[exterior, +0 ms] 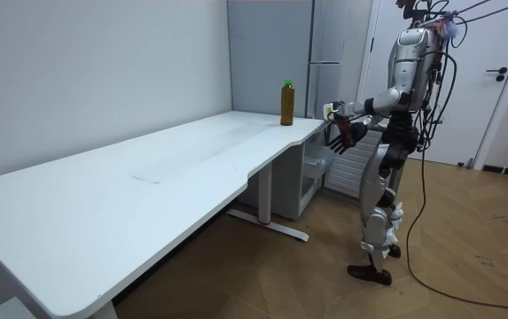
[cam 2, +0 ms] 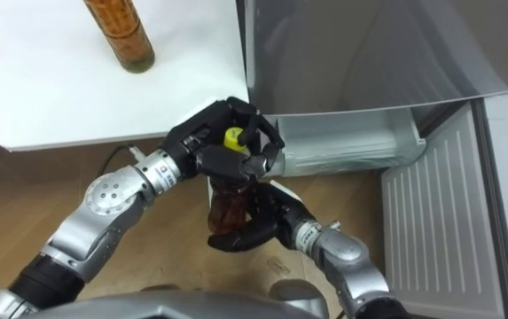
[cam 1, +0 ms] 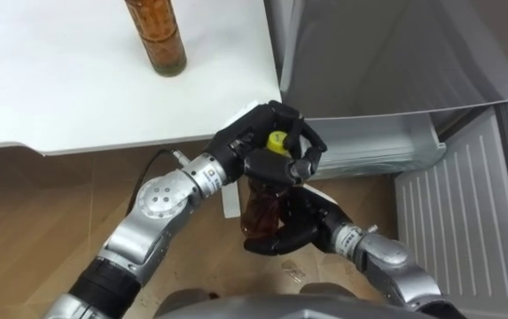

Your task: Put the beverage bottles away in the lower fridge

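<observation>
A brown drink bottle [cam 1: 261,208] with a yellow cap hangs upright between my two hands, just off the white table's corner [cam 1: 236,106]. My left hand [cam 1: 240,142] is curled over its cap and neck from above. My right hand [cam 1: 305,226] cups the bottle's lower part from below. In the right eye view the same bottle [cam 2: 227,208] sits between left hand [cam 2: 202,140] and right hand [cam 2: 269,223]. A second brown bottle [cam 1: 158,35] stands on the table further back, and the room view shows it [exterior: 286,102] with a green cap.
The lower fridge compartment [cam 1: 369,146] is open just to the right of the hands, its white ribbed door [cam 1: 466,204] swung out at the right. I stand on wooden floor at the table's end beside the tall grey fridge [exterior: 280,44].
</observation>
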Tool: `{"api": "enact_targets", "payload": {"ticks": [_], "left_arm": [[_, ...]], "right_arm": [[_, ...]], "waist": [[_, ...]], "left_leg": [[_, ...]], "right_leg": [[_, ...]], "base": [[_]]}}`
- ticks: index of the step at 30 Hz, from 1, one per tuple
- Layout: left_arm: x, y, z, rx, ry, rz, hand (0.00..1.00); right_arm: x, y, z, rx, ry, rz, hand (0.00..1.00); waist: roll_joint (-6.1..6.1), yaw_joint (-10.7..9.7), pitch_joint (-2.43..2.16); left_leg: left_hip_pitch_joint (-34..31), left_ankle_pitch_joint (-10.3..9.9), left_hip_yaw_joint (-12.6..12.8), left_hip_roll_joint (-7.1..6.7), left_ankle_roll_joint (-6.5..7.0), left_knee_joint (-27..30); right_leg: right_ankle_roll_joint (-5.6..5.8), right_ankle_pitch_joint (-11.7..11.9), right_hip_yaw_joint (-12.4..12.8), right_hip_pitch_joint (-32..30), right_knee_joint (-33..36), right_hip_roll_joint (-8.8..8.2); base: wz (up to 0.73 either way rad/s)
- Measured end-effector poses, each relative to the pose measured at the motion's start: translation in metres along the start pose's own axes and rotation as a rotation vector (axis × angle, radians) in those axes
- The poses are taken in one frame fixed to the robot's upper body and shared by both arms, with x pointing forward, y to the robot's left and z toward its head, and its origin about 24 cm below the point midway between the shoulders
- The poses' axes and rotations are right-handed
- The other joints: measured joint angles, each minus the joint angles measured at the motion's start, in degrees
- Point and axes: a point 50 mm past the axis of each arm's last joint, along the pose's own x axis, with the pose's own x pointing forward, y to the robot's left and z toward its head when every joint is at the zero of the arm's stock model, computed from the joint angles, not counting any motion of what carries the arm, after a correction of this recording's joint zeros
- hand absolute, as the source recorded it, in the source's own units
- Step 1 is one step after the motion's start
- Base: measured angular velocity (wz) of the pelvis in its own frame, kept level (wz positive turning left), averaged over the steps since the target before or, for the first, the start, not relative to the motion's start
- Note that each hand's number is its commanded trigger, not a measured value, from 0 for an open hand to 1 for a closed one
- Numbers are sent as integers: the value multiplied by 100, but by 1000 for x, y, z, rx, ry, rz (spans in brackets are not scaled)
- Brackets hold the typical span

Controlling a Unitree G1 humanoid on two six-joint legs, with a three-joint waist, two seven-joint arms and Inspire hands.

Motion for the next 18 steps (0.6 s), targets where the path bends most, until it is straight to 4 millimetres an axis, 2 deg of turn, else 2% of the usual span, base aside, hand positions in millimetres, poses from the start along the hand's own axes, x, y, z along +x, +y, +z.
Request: {"api": "enact_targets", "payload": {"ticks": [6,13,14,15,18], "left_arm": [[0,0,-2,-3,10,-14,100],[-4,2,-20,-27,82,2,100],[-4,3,-22,-30,91,4,100],[-5,3,-23,-30,96,5,100],[-5,3,-23,-29,95,6,100]], "right_arm": [[0,0,0,0,0,10,0],[0,2,0,3,-2,35,0],[0,2,0,13,-7,35,71],[0,1,1,31,-15,35,100],[-1,0,2,55,-29,36,100]], "waist": [[-31,1,-6],[-29,69,-8],[-29,96,-8],[-30,119,-8],[-33,148,-14]], "left_leg": [[-6,0,0,2,0,13],[43,0,19,8,0,13],[40,0,21,11,0,13],[37,-1,21,12,0,13],[35,-1,20,14,0,14]], "right_leg": [[-1,0,-4,3,5,0],[-1,0,12,-5,20,2],[-1,0,12,-8,20,3],[-1,0,14,-12,25,5],[-1,1,13,-14,31,6]], "base": [[0],[-1],[0],[0],[0]]}}
